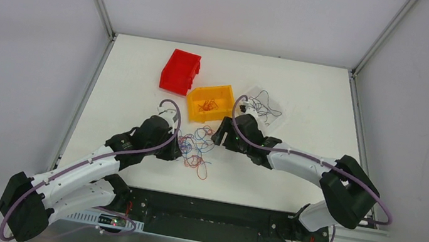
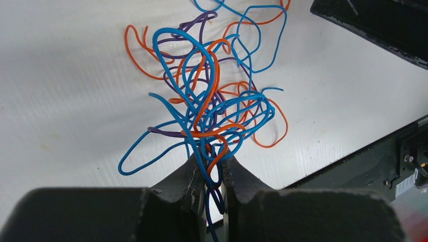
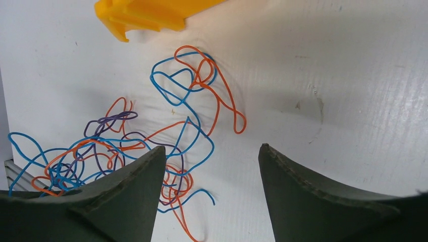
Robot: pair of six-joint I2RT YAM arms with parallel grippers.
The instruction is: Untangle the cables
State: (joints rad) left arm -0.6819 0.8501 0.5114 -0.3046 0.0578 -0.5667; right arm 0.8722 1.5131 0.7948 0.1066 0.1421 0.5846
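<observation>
The white table (image 1: 135, 84) has bare room on both sides of the arms. The yellow plastic bin (image 1: 191, 102) holds a few orange strands. The knotted blue, orange and purple cables (image 1: 195, 150) lie mid-table toward the near edge, mostly unsorted. The left gripper (image 2: 213, 169) pinches blue and orange strands, and the right gripper (image 3: 212, 151) gapes wide, holding nothing.

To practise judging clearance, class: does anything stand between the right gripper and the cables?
Nothing visible does. The right gripper hangs open just over the cables, with some loops lying between its jaws. The yellow bin sits beyond the tangle, off the path. The left gripper is shut on strands at the other side.
</observation>
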